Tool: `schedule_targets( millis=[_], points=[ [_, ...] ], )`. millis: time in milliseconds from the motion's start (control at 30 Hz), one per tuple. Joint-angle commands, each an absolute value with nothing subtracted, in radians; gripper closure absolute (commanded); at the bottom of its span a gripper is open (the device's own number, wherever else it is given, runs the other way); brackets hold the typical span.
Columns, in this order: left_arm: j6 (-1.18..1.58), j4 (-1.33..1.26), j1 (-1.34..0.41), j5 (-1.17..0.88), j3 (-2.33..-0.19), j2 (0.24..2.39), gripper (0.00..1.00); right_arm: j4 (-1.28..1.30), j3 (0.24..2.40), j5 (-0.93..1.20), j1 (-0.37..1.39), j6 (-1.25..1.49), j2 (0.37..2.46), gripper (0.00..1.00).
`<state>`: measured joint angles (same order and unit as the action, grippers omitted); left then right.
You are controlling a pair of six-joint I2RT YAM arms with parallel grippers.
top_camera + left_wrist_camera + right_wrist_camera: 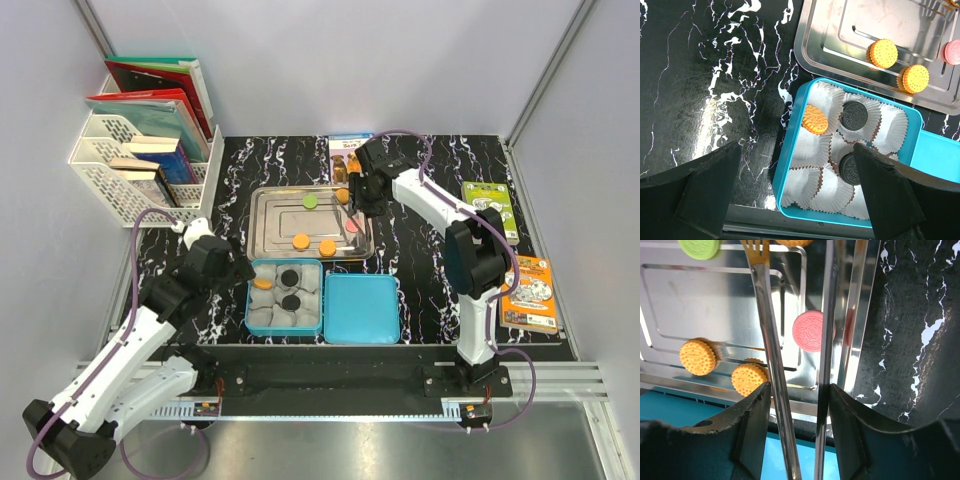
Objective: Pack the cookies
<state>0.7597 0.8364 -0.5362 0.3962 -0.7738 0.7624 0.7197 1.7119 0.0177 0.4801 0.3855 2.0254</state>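
Note:
Orange (300, 240), green (310, 201) and pink (352, 226) cookies lie on a steel tray (268, 225). A blue box (250, 300) of white paper cups holds two black cookies (854, 114) and one orange cookie (815, 119). My left gripper (797, 155) is open and empty above the box's left edge; in the top view it (222, 262) is left of the box. My right gripper (796, 395) holds metal tongs (765, 315) over the tray's right side (362, 195). The pink cookie (809, 330) lies between the tong arms, and I cannot tell if they touch it.
The box's blue lid (362, 308) lies to the right of the box. A white file rack with books (140, 150) stands at the back left. Booklets lie at the right (492, 205) (530, 292) and behind the tray (350, 148). Walls close in three sides.

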Motion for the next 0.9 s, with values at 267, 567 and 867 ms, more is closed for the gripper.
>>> schedule_targets(
  millis=[267, 567, 867],
  points=[
    [0.753, 0.801, -0.534, 0.388, -0.769, 0.767, 0.01, 0.684, 1.7, 0.086, 0.472, 0.403, 1.988, 0.48],
    [0.755, 0.798, -0.534, 0.385, -0.769, 0.764, 0.01, 0.755, 1.75, 0.114, 0.472, 0.425, 1.987, 0.44],
    [0.755, 0.796, -0.534, 0.38, -0.765, 0.765, 0.01, 0.781, 1.746, 0.113, 0.472, 0.416, 1.991, 0.5]
  ],
)
